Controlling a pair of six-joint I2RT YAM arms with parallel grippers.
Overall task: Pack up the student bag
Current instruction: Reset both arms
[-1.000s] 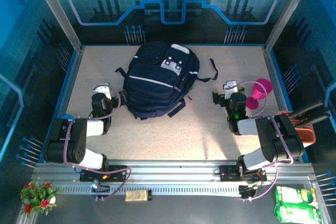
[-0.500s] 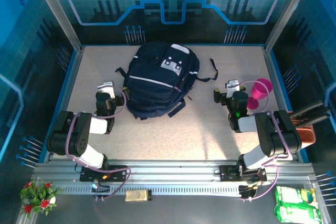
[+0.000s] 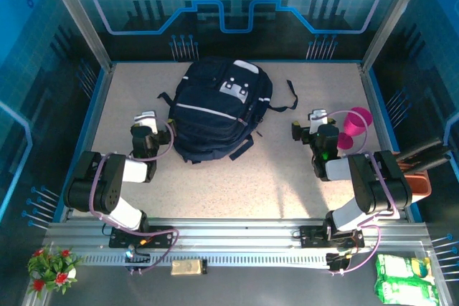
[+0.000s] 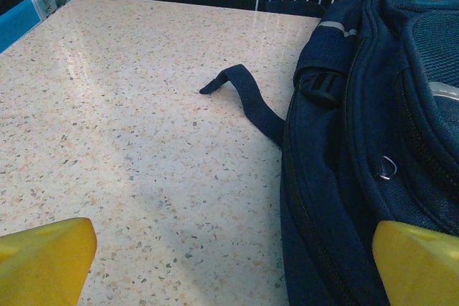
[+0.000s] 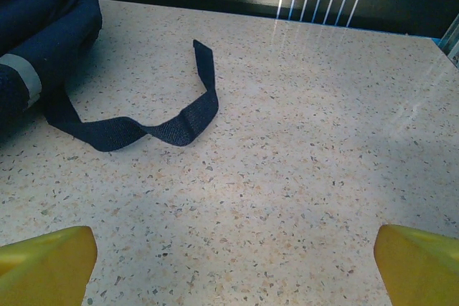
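Observation:
The student bag point(image 3: 215, 109), dark navy with thin white stripes and grey-white patches, lies flat at the table's far centre. My left gripper point(image 3: 147, 121) is open just left of its lower corner. In the left wrist view the gripper point(image 4: 233, 266) holds nothing; its right yellow fingertip point(image 4: 416, 259) stands over the bag's side point(image 4: 358, 141), and a loose strap point(image 4: 247, 94) trails to the left. My right gripper point(image 3: 313, 121) stands open to the right of the bag. In the right wrist view the gripper point(image 5: 233, 266) has bare table between its fingertips, with a curled strap point(image 5: 143, 130) ahead.
A pink cup point(image 3: 356, 121) stands just right of the right gripper. An orange-brown holder point(image 3: 422, 177) with dark items sits at the right edge. Blue walls point(image 3: 100, 98) rim the table. Bare table lies in front of the bag.
The left arm pushed its gripper a little farther out beside the bag, then stopped. The right gripper shifted slightly. Both stay open.

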